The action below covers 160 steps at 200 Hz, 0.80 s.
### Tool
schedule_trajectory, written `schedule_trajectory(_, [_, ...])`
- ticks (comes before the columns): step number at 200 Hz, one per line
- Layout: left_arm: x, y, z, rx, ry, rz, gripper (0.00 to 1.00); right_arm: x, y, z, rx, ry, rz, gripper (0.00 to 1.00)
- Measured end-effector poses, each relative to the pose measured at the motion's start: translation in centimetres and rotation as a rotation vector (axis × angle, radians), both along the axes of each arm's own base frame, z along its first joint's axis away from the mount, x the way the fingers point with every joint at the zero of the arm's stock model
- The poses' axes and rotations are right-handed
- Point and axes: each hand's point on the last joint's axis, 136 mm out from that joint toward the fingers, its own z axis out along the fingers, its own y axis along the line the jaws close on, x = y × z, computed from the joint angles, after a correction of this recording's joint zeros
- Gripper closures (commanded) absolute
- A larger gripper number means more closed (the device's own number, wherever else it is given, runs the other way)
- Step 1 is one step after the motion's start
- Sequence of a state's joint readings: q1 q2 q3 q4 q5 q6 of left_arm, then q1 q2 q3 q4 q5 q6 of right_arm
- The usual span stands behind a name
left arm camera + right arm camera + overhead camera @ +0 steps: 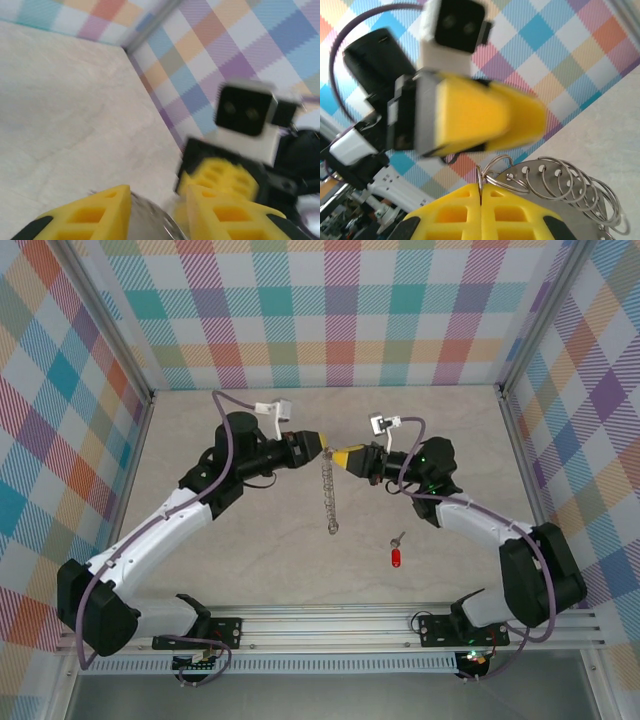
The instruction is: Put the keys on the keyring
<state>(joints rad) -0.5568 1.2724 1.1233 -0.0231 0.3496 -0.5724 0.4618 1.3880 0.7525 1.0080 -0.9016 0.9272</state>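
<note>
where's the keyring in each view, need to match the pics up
top external: the keyring hangs mid-table, below where the left gripper and right gripper meet.
left wrist: a blurred silver shape at the bottom edge, between the yellow fingers; likely the keyring.
right wrist: lower right, loops fanned out, one pinched by the right gripper.
shared landmark: the plaid wall.

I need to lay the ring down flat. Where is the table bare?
Bare table: the far strip behind the keyring, and the near-left patch by the left arm. Crowded: under the hanging keyring, and around the key.
</note>
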Motion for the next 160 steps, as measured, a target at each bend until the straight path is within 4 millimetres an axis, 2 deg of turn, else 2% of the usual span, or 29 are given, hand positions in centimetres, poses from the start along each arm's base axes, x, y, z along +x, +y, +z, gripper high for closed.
schedule_trajectory(25, [1.8, 1.5, -0.9, 0.014, 0.025, 0.084, 0.58, -1.6, -0.4, 1.6, 0.015, -0.057, 0.022, 1.00])
schedule_trajectory(52, [1.6, 1.4, -0.6, -0.002, 0.022, 0.069, 0.57, -2.1, -0.8, 2.5, 0.018, -0.095, 0.012, 1.00])
schedule_trajectory(84, [-0.9, 1.3, 0.6, -0.052, -0.017, -0.013, 0.61, -1.2, -0.8, 1.9, 0.004, -0.069, -0.038, 1.00])
schedule_trajectory(119, [-4.2, 1.4, 3.1, -0.117, -0.099, -0.107, 0.63, -0.2, -0.8, 1.5, 0.010, -0.055, -0.085, 1.00])
schedule_trajectory(141, [-5.3, 0.9, 4.0, -0.145, -0.138, -0.161, 0.65, 0.4, -0.6, 1.0, 0.013, -0.035, -0.092, 1.00])
schedule_trajectory(160, [-5.8, 0.0, 3.8, -0.152, -0.139, -0.205, 0.67, 1.0, -0.4, 0.4, 0.015, -0.011, -0.096, 1.00])
